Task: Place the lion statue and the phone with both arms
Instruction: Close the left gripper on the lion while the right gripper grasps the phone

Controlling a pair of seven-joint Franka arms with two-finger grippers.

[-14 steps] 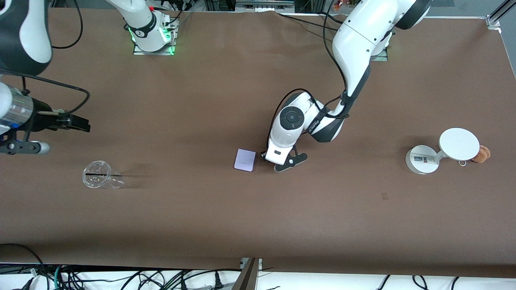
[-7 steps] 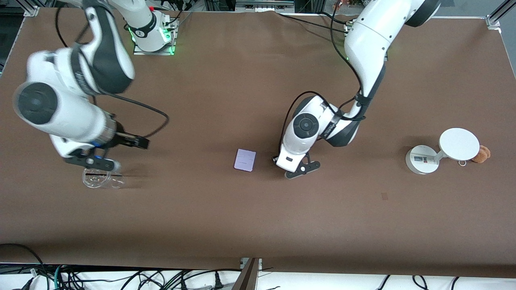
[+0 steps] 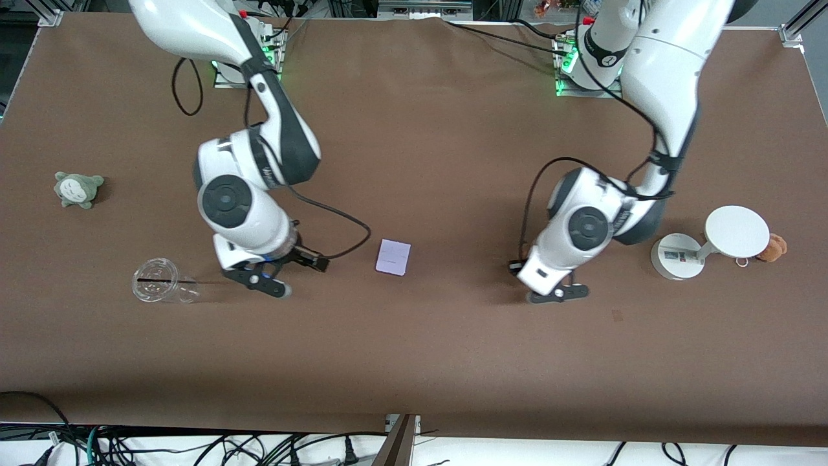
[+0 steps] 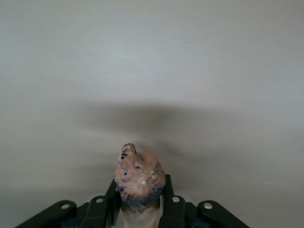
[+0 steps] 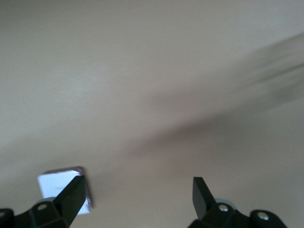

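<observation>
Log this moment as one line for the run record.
left gripper: shut on lion statue, over bare table | right gripper: open, empty, over table beside phone | phone: flat on table, untouched

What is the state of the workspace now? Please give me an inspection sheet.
Surface: brown table, mostly bare.
Job's things: phone lies flat mid-table; lion statue is held in the left gripper.
Clutter: clear plastic cup standing upright and grey-green plush toward the right arm's end; white two-disc stand with orange-brown plush beside it toward the left arm's end.
Grippers: left gripper shut on the lion statue, between phone and stand; right gripper open, between cup and phone.
Cables: black cables on both arms.
Surroundings: loose cables below the table edge.
</observation>
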